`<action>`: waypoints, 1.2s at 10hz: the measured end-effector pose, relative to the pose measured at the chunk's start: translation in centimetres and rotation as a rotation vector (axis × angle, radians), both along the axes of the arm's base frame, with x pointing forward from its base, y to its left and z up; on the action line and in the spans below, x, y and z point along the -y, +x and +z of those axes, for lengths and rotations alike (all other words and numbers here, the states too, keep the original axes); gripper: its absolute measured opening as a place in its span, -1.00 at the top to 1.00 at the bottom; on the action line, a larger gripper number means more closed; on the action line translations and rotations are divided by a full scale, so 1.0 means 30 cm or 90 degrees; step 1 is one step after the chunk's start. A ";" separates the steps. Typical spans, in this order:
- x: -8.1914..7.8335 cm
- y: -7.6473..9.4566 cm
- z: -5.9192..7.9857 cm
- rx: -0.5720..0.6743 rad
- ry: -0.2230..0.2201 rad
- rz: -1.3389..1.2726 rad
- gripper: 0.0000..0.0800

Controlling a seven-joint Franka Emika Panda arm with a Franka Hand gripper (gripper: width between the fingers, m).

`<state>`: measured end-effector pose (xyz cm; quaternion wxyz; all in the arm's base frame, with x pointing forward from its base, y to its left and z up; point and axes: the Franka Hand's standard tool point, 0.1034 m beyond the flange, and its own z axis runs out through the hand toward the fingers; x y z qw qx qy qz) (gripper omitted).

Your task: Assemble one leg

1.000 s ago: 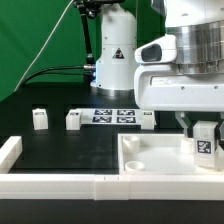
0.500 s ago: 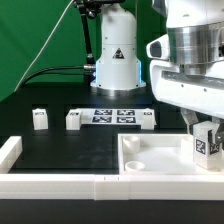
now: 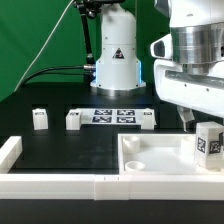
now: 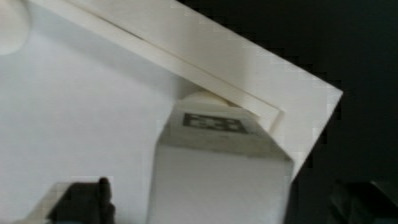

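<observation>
One leg (image 3: 208,144), a small white post with a black-and-white tag, stands upright in the corner of the large white tray-like panel (image 3: 150,160) at the exterior view's right. My gripper (image 3: 203,116) hangs just above it, and one dark finger (image 3: 187,119) shows beside the leg's top. In the wrist view the leg (image 4: 217,150) lies between my gripper's (image 4: 217,200) fingers, with a gap to the dark finger (image 4: 80,200), so the gripper is open. Three more legs (image 3: 39,119) (image 3: 74,120) (image 3: 146,119) stand on the black table behind.
The marker board (image 3: 112,116) lies between the loose legs. White border rails run along the front (image 3: 60,185) and at the exterior view's left (image 3: 10,150). The arm's white base (image 3: 115,55) stands at the back, with cables over to its left.
My gripper has opened wider. Its fingers were around the leg's sides and now sit farther apart. The leg stays upright in the panel's corner.
</observation>
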<state>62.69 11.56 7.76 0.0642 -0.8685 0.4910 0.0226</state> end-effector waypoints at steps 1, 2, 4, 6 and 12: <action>0.003 0.000 0.000 0.012 -0.002 0.086 -0.60; 0.003 0.001 0.000 0.025 -0.006 0.184 -0.62; -0.008 -0.002 0.000 0.043 -0.017 0.345 -0.62; -0.016 -0.005 -0.001 0.057 -0.034 0.495 -0.62; 0.001 -0.005 -0.008 0.079 -0.055 0.769 -0.01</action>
